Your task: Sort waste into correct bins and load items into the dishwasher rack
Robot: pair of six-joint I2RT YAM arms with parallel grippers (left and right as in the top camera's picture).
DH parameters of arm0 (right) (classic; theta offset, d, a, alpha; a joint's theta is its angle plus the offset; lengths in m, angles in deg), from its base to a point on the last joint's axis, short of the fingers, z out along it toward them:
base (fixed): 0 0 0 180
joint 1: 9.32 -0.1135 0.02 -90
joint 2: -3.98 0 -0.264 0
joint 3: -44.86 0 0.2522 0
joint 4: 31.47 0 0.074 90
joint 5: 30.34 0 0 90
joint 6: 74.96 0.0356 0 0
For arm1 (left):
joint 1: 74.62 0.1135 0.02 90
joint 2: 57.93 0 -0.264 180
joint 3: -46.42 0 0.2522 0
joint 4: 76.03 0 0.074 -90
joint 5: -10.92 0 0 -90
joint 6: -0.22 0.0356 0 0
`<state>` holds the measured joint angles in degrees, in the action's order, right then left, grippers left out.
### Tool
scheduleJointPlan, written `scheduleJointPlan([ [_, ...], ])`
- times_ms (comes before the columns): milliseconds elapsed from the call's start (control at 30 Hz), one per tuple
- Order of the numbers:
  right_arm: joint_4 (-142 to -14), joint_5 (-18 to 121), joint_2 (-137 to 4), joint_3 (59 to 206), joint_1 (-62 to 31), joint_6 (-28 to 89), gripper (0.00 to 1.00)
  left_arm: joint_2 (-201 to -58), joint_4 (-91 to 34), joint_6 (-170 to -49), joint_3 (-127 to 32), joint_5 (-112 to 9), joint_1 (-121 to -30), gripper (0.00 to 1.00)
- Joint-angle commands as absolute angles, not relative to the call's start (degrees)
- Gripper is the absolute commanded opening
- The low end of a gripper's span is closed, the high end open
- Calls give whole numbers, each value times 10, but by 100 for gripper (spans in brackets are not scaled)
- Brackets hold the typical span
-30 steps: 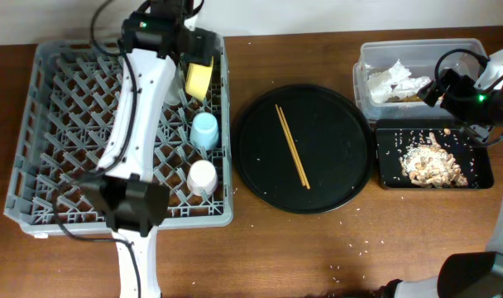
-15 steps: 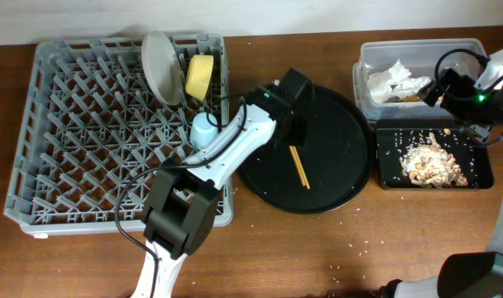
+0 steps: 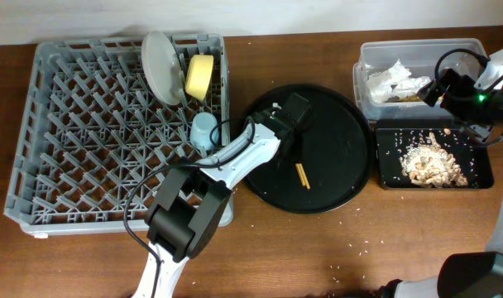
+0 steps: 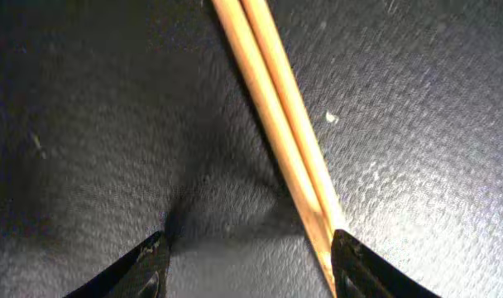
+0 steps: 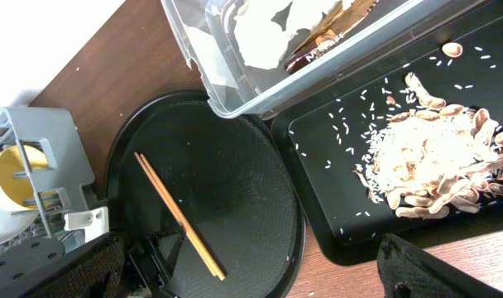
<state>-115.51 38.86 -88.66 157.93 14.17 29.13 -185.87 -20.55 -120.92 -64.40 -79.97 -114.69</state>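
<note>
Two chopsticks (image 4: 276,124) lie side by side on the round black tray (image 3: 338,178). The left gripper (image 4: 250,269) sits right down over them with its fingers partly open, and the sticks run just inside one fingertip, maybe touching it, hard to tell. The right gripper (image 5: 243,277) hangs by the clear tub (image 3: 361,83) and shallow black tray (image 3: 388,157), jaws apart too.
</note>
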Motion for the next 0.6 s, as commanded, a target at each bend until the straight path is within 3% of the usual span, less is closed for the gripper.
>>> scheduleJointPlan([
  [0, -1155, 392, -884, 1582, 143, 288, 98, -1870, -182, -1212, -639, -781, -1148, 62],
  [200, -1155, 392, -884, 1582, 143, 288, 99, -1883, -158, -1210, -658, -778, -1148, 62],
  [333, -1155, 392, -884, 1582, 143, 288, 99, -1883, -64, -1177, -748, -819, -1148, 63],
  [433, -1155, 392, -884, 1582, 143, 288, 99, -1883, -34, -1172, -755, -796, -1148, 71],
  [567, -1155, 392, -884, 1582, 143, 288, 98, -1883, 44, -1143, -866, -774, -1147, 72],
])
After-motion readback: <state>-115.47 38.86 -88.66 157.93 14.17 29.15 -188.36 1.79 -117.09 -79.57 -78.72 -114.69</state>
